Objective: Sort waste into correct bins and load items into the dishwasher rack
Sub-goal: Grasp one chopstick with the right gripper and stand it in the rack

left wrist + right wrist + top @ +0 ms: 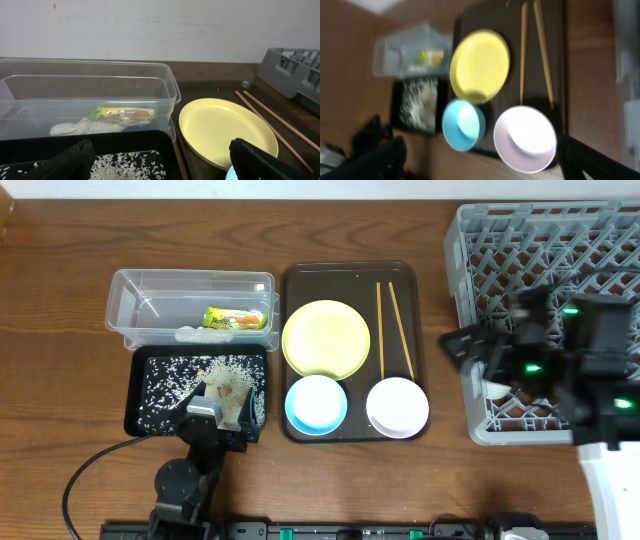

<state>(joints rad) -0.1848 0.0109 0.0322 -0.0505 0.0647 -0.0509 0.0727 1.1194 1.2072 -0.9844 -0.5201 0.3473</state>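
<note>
The clear tub (190, 292) holds the yellow-green wrapper (235, 318) and the white scrap (195, 333); both show in the left wrist view, wrapper (125, 113) and scrap (80, 127). The black tray (140, 405) holds loose rice (178, 380). My left gripper (215, 395) is open and empty well above the tray's rice (125, 165). The yellow plate (327, 338), blue bowl (316, 404), pinkish-white bowl (397, 407) and chopsticks (393, 330) lie on the brown serving tray. My right gripper (470, 350) is open and empty over the grey rack's (560, 240) left edge, high above the bowls (525, 139).
The brown serving tray (300, 280) sits between the bins and the rack. The right wrist view is blurred. A black cable (85, 470) runs along the table's front left. Bare wood lies behind the tub and the tray.
</note>
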